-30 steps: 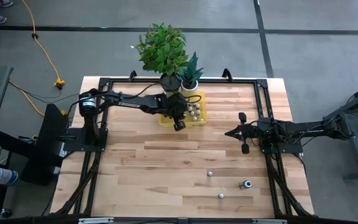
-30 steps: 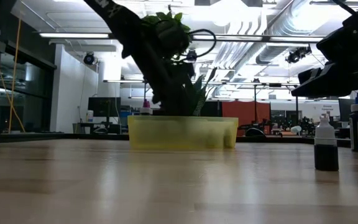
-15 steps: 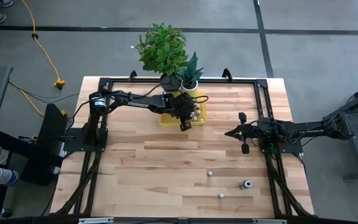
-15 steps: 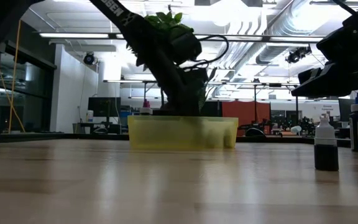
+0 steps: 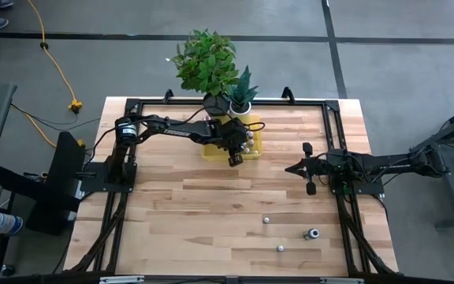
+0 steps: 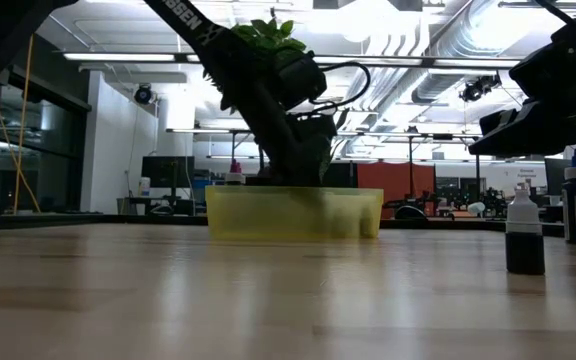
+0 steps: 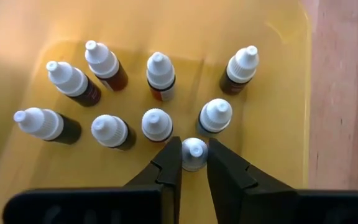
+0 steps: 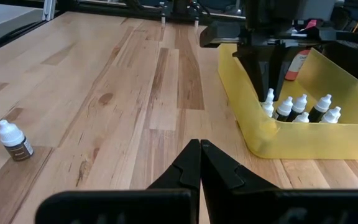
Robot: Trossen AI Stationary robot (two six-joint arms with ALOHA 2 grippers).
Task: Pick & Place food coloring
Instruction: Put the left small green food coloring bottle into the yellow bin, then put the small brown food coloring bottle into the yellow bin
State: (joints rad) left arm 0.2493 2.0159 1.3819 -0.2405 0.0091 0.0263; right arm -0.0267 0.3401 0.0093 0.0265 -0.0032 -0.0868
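Bottle [image 7: 193, 153] standing in tray [image 7: 278, 74], lower centre of left wrist frame, cap pinched between left tool [image 7: 194, 163] fingers. Right tool [image 8: 199, 163] shut, idle mid-table. Risk: thin cap grip slipping on lift, or toppling touching neighbour [image 7: 215, 116].

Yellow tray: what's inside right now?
Yellow tray holds nine white-capped food coloring bottles; left hand straddles one bottle's cap. The tray floor beneath the hand is visible.
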